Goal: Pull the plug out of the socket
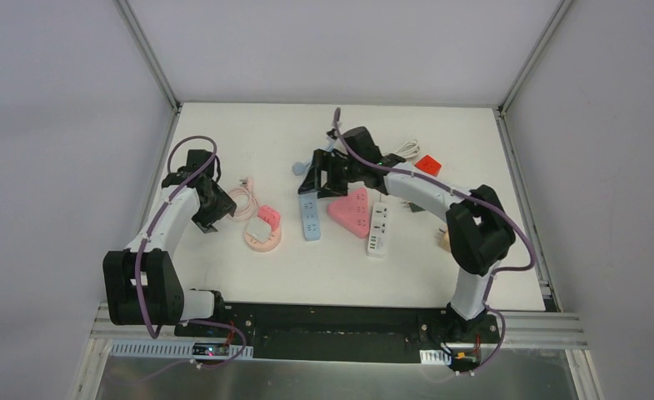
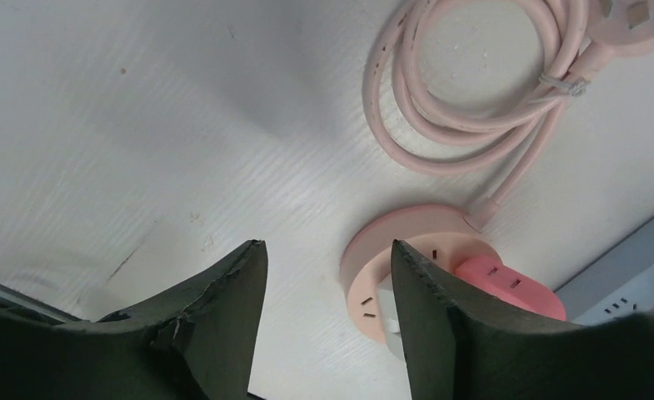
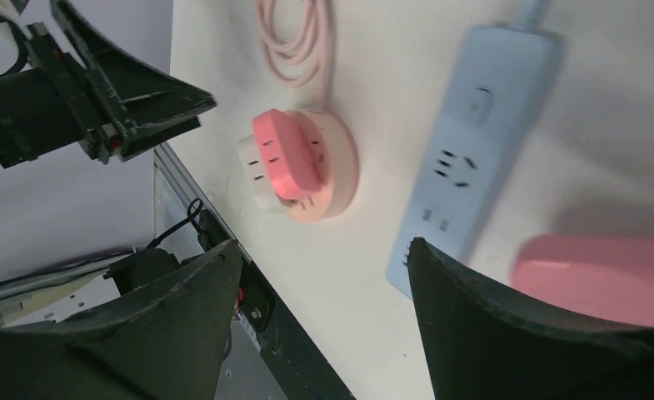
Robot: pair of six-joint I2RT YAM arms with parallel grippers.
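Note:
A round pink socket [image 1: 262,241] lies on the white table left of centre, with a white plug block and a pink adapter [image 1: 265,222] plugged into it. My left gripper [image 1: 221,215] is open and empty just left of the socket. In the left wrist view its fingers [image 2: 327,250] straddle bare table, with the socket [image 2: 415,246] and plug [image 2: 506,283] beside the right finger. My right gripper [image 1: 317,179] is open and empty above the blue strip's far end. Its wrist view [image 3: 323,246] shows the socket [image 3: 336,171] and plug [image 3: 277,158] ahead.
The socket's pink cable [image 1: 243,200] lies coiled behind it. A blue power strip [image 1: 310,215], a pink triangular socket [image 1: 350,208] and a white power strip [image 1: 378,227] lie in the middle. A red block [image 1: 427,164] and a white cable [image 1: 406,150] lie at the back right.

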